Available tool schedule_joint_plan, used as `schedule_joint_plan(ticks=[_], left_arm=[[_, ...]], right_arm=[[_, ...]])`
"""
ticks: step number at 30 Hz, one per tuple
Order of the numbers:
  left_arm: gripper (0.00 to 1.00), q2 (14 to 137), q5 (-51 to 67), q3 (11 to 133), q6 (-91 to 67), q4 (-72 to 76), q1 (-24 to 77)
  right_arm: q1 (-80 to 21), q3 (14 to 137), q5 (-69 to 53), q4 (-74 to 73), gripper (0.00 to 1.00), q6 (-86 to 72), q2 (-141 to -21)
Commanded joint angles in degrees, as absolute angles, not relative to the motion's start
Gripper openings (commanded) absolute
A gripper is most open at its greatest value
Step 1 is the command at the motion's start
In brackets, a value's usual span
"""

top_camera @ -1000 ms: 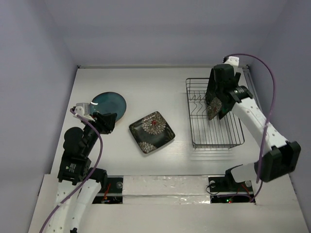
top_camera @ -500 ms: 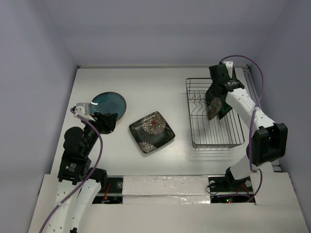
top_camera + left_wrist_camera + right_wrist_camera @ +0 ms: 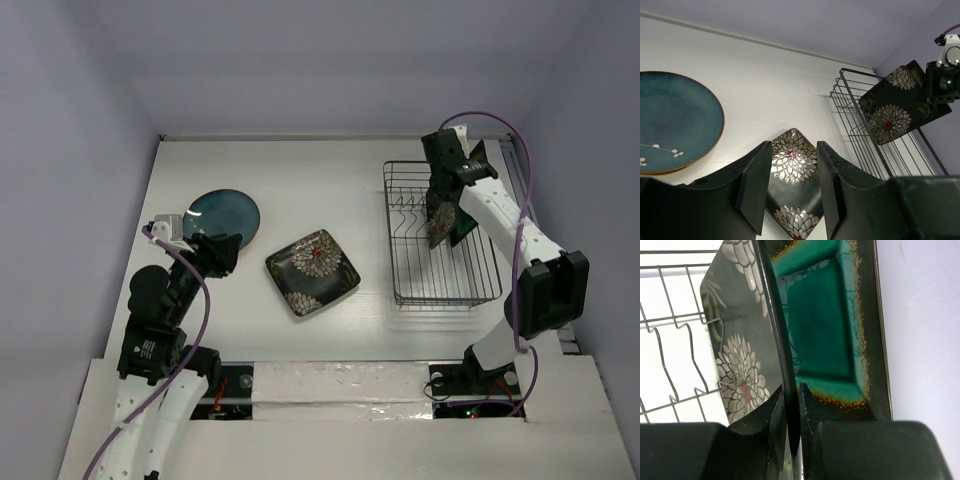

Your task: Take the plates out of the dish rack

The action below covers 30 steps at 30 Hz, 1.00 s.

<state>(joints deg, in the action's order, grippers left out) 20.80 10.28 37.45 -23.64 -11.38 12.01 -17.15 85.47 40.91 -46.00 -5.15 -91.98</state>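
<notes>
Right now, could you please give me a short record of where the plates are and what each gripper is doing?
Rack: wire dish rack, right side of the table
In rack: flowered square plate and teal square plate, both on edge
On table: round teal plate; second flowered square plate, lying flat
Right arm: right gripper shut on the racked flowered plate's rim
Left arm: left gripper open, empty, near the round teal plate

Partly off-frame: round teal plate [image 3: 675, 120]; dish rack [image 3: 675, 330]
</notes>
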Motion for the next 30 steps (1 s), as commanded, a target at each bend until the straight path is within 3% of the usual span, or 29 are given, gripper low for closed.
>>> schedule_joint_plan(ticks=[1, 21, 25, 30], left_arm=[[0.38, 20.3, 10.7, 38.1, -23.6, -8.6, 12.6], [0.39, 20.9, 10.9, 38.0, -23.6, -8.3, 13.1], [0.39, 21.1, 10.9, 38.0, -23.6, -8.4, 13.1], [0.39, 21.6, 10.7, 38.0, -23.6, -8.4, 13.1]], right_arm=[[-18.0, 90.4, 49.7, -44.7, 0.0, -2.9, -88.9], [-26.8, 101.1, 57.7, -47.3, 0.0, -4.4, -80.3], [-30.3, 99.3, 48.8, -43.8, 0.0, -6.6, -75.9], [-32.9, 84.3, 21.0, -25.5, 0.0, -12.5, -69.1]])
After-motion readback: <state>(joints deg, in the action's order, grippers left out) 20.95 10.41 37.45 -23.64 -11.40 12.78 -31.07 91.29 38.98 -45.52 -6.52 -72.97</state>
